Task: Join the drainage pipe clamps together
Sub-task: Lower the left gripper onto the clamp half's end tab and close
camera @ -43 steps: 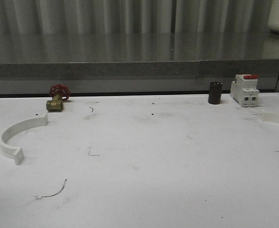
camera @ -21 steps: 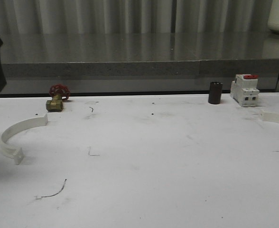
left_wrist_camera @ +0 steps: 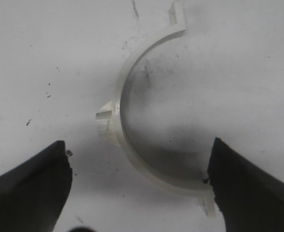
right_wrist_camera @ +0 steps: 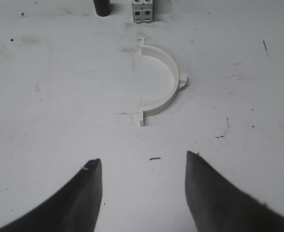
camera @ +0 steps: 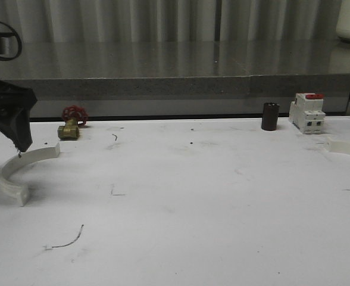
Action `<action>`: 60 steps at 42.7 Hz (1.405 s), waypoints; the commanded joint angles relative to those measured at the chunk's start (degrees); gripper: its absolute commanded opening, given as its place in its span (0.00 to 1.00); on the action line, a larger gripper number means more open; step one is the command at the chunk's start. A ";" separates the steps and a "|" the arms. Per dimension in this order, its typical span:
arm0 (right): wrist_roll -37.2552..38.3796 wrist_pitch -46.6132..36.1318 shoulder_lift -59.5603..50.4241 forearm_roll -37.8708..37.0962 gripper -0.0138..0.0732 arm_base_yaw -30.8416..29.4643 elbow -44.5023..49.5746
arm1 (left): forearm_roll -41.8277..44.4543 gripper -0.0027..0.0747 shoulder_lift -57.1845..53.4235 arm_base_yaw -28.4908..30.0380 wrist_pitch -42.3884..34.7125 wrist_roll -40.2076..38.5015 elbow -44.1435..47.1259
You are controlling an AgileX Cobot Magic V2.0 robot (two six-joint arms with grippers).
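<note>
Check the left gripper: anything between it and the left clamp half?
Nothing visible. The left gripper is open right above the left clamp half, its fingers on either side of the arc, with bare table around it. The brass valve sits off to the side.

The left pincer (camera: pixel 19 146) is matte black, angular, tapering, with a looping black cable.
</note>
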 commanded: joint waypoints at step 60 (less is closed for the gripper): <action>-0.18 -3.26 0.31 -0.65 0.64 -0.37 -1.94 | -3.32 0.53 7.67 1.91 -1.10 -3.40 -6.79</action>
